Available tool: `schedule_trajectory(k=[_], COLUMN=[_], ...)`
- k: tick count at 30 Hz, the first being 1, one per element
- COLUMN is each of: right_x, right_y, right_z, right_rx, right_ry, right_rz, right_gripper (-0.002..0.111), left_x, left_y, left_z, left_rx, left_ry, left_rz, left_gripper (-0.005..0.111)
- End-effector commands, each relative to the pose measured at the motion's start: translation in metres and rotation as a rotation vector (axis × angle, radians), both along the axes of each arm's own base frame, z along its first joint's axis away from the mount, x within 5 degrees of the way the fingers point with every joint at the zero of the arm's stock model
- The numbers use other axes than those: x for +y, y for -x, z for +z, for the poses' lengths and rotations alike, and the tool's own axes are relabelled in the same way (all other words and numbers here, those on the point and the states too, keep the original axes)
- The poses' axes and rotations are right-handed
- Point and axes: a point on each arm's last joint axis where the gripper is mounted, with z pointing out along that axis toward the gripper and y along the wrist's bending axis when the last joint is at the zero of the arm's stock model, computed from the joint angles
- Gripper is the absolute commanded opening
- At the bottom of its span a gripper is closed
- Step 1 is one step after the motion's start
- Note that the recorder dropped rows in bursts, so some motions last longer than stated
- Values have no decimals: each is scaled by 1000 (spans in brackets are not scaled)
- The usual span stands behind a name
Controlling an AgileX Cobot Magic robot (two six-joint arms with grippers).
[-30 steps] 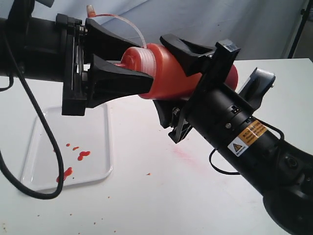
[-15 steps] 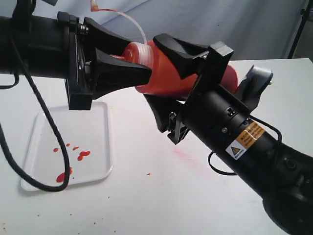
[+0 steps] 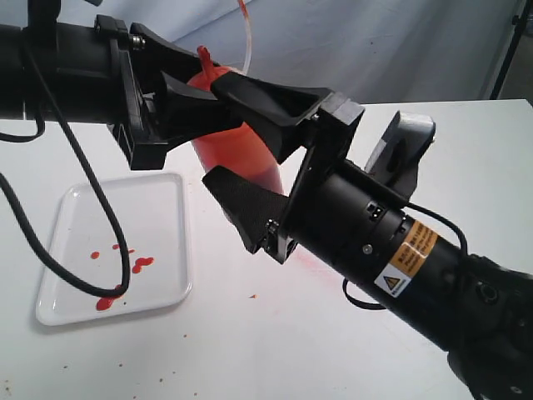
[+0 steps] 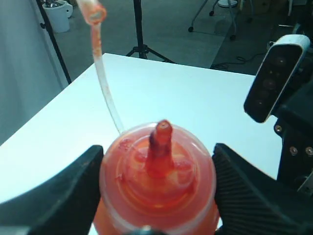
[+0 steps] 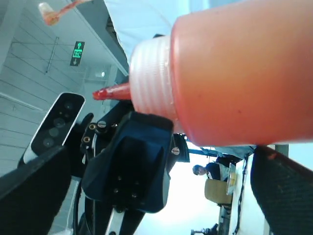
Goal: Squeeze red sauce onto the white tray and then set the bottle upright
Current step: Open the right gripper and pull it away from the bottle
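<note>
The bottle [image 3: 241, 150] hangs above the table, close to upright and leaning a little, with its red nozzle [image 3: 202, 57] pointing up. My left gripper [image 3: 221, 96] is shut on its ribbed cap [image 4: 156, 171], one finger [image 4: 63, 191] on each side. My right gripper [image 3: 212, 129] stands open, jaws wide around the bottle's body [image 5: 234, 73] without pressing it. The white tray [image 3: 158, 192] lies at the lower left of the table. On it sit small blobs of red sauce [image 3: 141, 265]. The clear tether [image 4: 105, 83] arcs up from the cap.
A faint pink smear [image 3: 312, 262] marks the white table under the right arm. A black cable [image 3: 92, 192] from the left arm loops over the tray. Both wrist cameras [image 3: 404, 137] sit close to the bottle. Tripod legs [image 4: 139, 29] stand beyond the table's far edge.
The bottle has swung from lying sideways to nearly upright, nozzle up, held by my left gripper at the cap. My right gripper's jaws have spread and come off the bottle's body.
</note>
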Motion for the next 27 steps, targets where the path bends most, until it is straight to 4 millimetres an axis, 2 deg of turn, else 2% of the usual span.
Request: schedule_trajectory(k=[1,7,13,17,22,27], right_x=[4,-6,-39,-57,-73,-95], right_y=[7,11,26,40,43,47], right_z=[6,15,23,32,30,33], right_rx=[-123,-299,-411,-538,-661,-769], right_ry=[47,133,183,238,593,944], right_rz=[76,117,103,73,-47,-183], right_gripper=[89,84,68,56,32,11], left_x=[-3,-2,-2,-6,-12,-24], left_y=[3,4,3,1,-11,-20], left_z=[8,5,5,-3,-24,-37], left_rx=[5,13,16,73,140,132], left_ry=[44,5,9,38,35,79], left_rz=[-24,-27,-26,-62,-82,-114], left_gripper=[0,0,0,0,0,0])
